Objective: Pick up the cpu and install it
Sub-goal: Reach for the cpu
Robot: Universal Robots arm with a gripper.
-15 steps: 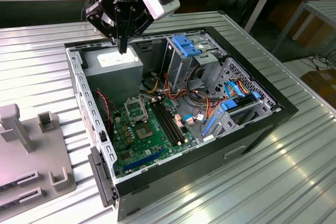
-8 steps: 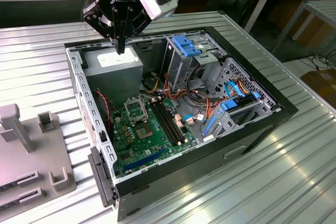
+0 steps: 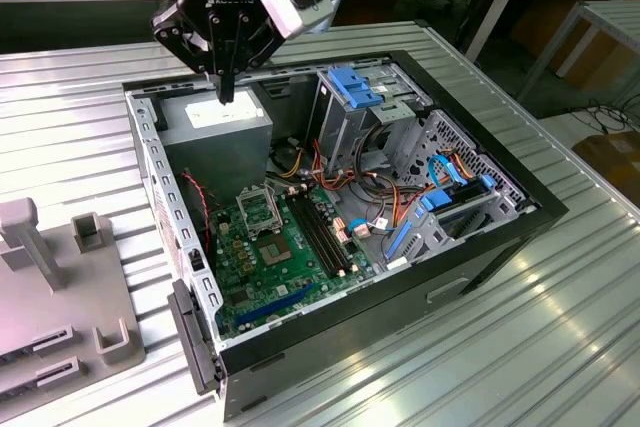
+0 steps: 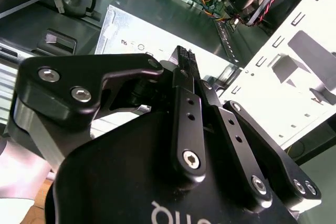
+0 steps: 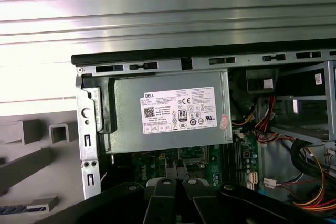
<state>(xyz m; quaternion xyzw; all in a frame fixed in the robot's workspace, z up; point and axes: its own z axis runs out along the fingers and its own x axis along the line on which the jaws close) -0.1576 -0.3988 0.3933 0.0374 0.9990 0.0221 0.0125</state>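
Going from the exterior view's left: the grey fixture (image 3: 60, 287) sits on the ribbed bench (image 3: 70, 117), apart from the case, so it's no bother. Next is the open case's side wall (image 3: 160, 182), with a twisted red-and-black wire (image 3: 197, 202) running just inside it.

Your gripper (image 3: 228, 90) hangs high over the power supply (image 3: 215, 119), near the case's far corner. In the second wrist view the gripper (image 4: 184, 59) has its jaws pressed together, and I can't see anything between them.

Further right and lower down, I reckon the cpu (image 3: 275, 250) is that small grey square on the green motherboard (image 3: 245, 282), just beside the metal-framed socket (image 3: 262, 209). I can't swear to it from here, though.

So to me this looks like the reach-in. Spread the jaws while you're up high, line them up square with the chip's edges, then come straight down.

There's open room directly above the board. It's tighter sideways: the power supply edge on one side, the long black memory slots (image 3: 325, 237) on the other, then the drive cage (image 3: 350, 107) and a tangle of cables (image 3: 400, 197). Stay vertical and don't sweep sideways down low.
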